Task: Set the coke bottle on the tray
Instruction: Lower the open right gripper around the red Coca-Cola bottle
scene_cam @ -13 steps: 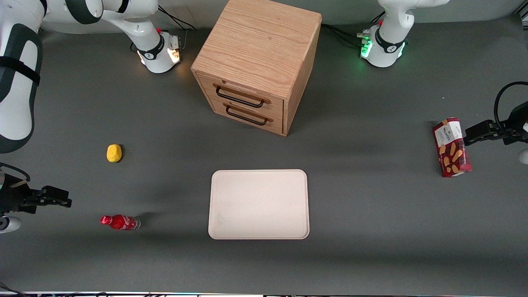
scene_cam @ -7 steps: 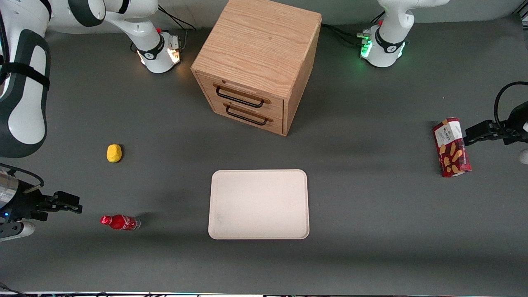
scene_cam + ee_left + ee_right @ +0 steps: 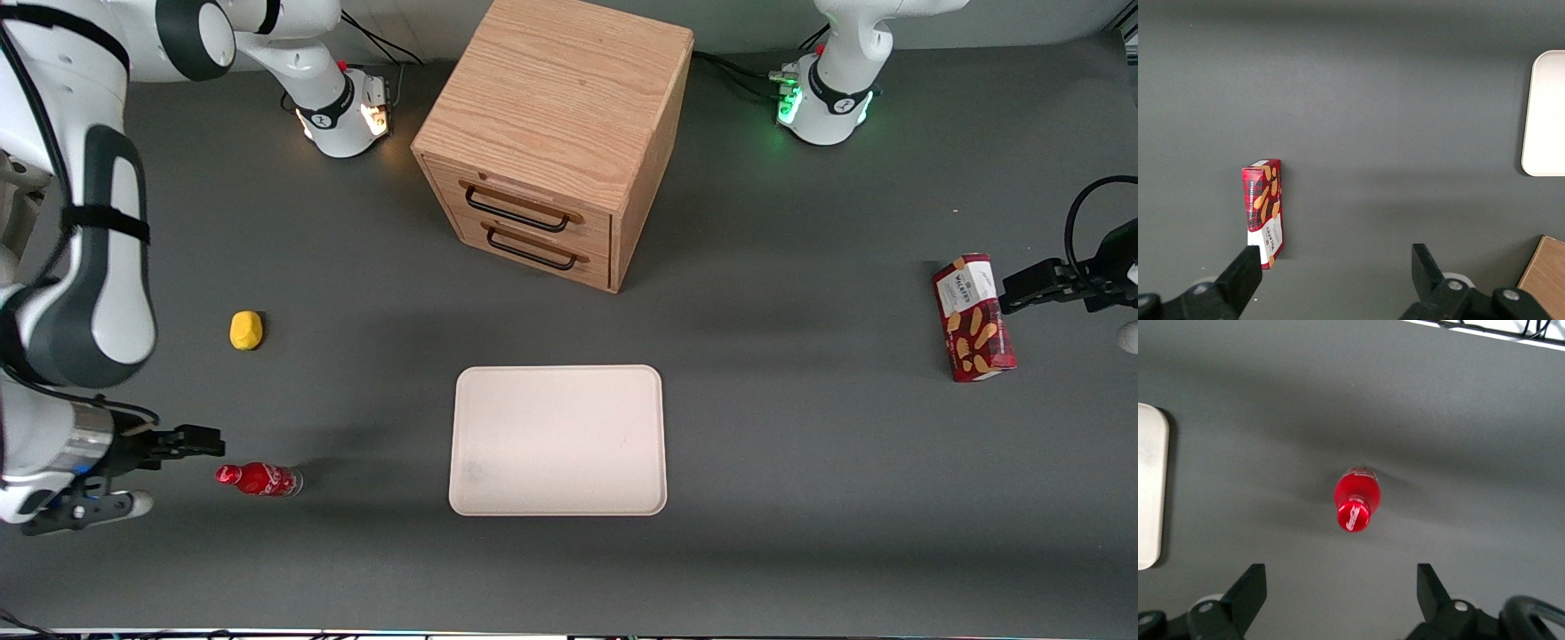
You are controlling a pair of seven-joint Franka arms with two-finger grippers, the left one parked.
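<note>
The coke bottle [image 3: 258, 479], small and red with a red cap, rests on the grey table toward the working arm's end, apart from the tray. In the right wrist view the coke bottle [image 3: 1356, 499] shows cap-first, centred ahead of the fingers. My right gripper [image 3: 197, 439] is open and empty, well above the bottle and not touching it; it also shows in the right wrist view [image 3: 1340, 587]. The cream-white tray [image 3: 558, 440] lies empty mid-table, nearer the front camera than the cabinet; its edge shows in the right wrist view [image 3: 1148, 493].
A wooden drawer cabinet [image 3: 551, 133] stands farther from the front camera than the tray. A yellow lemon-like object [image 3: 246, 330] lies farther from the front camera than the bottle. A red snack box [image 3: 973, 317] lies toward the parked arm's end.
My right gripper has moved down toward the bottle, from high above it to lower, still well above it. The bottle and tray have not moved.
</note>
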